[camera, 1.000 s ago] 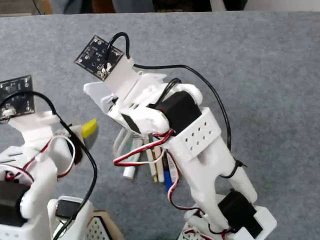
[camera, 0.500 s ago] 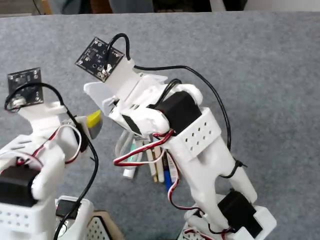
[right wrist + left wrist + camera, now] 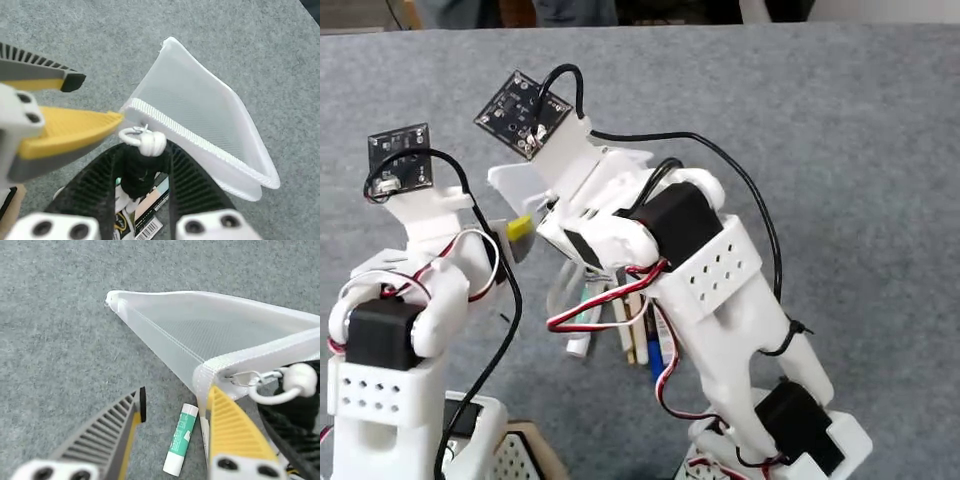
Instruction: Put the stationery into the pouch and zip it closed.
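Two claws meet at one corner of the white mesh zip pouch (image 3: 200, 110), left of centre in the high view. My right claw (image 3: 143, 156) is closed on what looks like a dark tab at the zip end, just under the white bead (image 3: 151, 142) of the pull, and holds that end up. My left claw (image 3: 177, 394) is open. Its yellow fixed finger touches the woven rim right beside the metal ring (image 3: 245, 376) of the pull, and its grey finger stands well apart from the fabric.

None of the stationery looks loaded yet. The green-and-white glue stick (image 3: 181, 439) lies on the grey felt worktop (image 3: 55, 315) near the zip end. The pens and pencils (image 3: 638, 335) lie beside it under the right arm, below centre in the high view.

I read the step in hand as taking a second hold on the rim so the mouth can be spread. To do it well, I'd keep the yellow finger against the webbing and bring the grey finger onto one layer only. Pinching both layers would shut the mouth. I'd also stay clear of the ring and bead, because catching the pull could drag the zip. The mesh looks limp, so I'd close slowly and keep the right claw's hold steady.
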